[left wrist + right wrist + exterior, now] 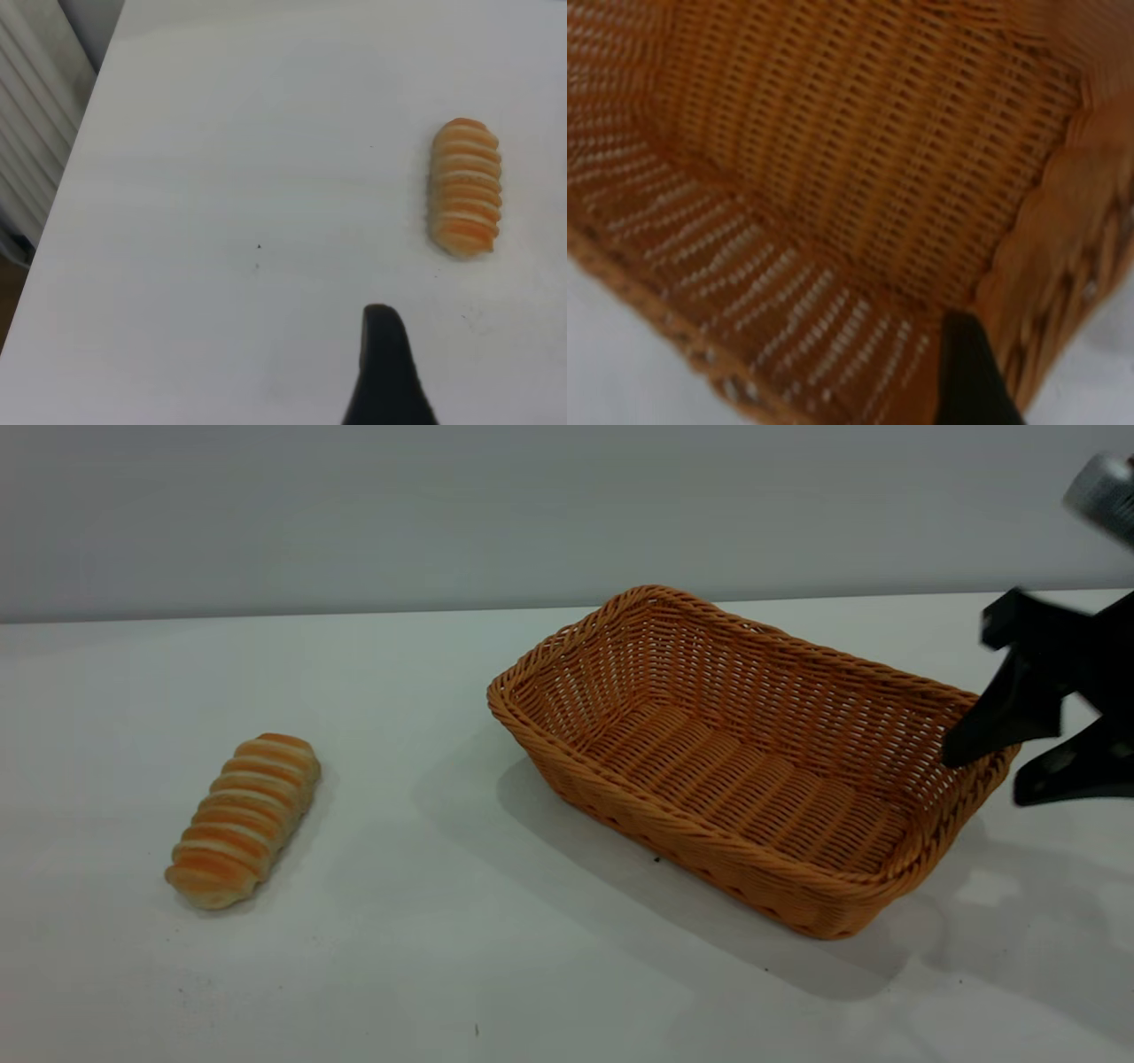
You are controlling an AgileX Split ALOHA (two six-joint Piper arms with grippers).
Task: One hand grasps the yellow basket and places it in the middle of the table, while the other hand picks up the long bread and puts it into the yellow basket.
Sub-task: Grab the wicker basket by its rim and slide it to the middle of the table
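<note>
Straddling the yellow basket (753, 762) rim, the right gripper (997, 766) is seen with jaws spread wide
The long bread (244, 819) is laid on the table (399, 921), well apart; the left gripper's (383, 372) jaw state cannot be told

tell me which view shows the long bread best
The exterior view: the long bread lies whole on the table, left of the yellow basket. The left wrist view also shows it whole. The right wrist view shows only basket weave.

exterior: front, slightly raised, sees long bread (244, 819) | left wrist: above it | right wrist: close inside yellow basket (833, 177)
</note>
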